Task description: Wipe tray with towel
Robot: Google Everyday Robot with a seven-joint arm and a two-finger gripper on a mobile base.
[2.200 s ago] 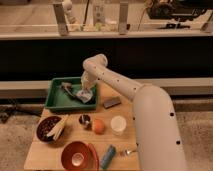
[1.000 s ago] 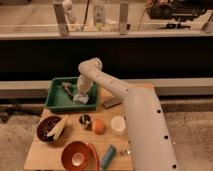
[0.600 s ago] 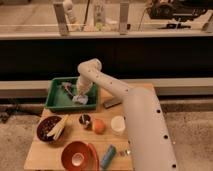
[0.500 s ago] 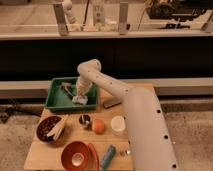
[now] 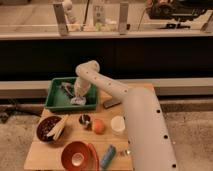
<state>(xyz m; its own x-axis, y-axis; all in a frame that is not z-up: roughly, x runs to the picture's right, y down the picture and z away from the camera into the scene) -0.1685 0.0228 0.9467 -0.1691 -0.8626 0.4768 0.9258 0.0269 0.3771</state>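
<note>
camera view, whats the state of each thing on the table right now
tool: down inside the tray, beside the towel
towel: crumpled, lying in the tray under the gripper
tray: green, flat on the table's back left
red bowl: upright, front edge
dark bowl: upright, holding pale sticks
white cup: upright
orange ball: resting beside the cup

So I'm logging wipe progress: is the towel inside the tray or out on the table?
Inside. The pale towel lies bunched on the green tray floor at its right end, with the hand down on it.

wooden table (image 5: 37,152), green tray (image 5: 55,102), end effector (image 5: 78,97) over tray
</note>
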